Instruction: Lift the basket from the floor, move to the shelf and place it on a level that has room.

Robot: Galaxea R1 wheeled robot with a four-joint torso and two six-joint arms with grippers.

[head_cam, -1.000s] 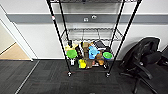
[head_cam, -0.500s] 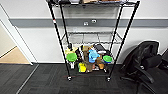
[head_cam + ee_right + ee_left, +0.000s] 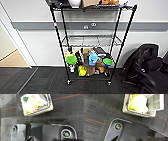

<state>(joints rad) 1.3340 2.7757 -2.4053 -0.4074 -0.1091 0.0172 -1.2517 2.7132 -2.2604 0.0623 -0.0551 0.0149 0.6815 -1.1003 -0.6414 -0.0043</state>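
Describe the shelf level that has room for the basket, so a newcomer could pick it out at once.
Against the white wall stands a tall black wire shelf, beside a black office chair. Its middle level is a thin wire grid at about half height. Unlike the cluttered top level and the bottom level packed with colourful items, it looks bare.

Woven basket on matt carpet floor (faintly striped).
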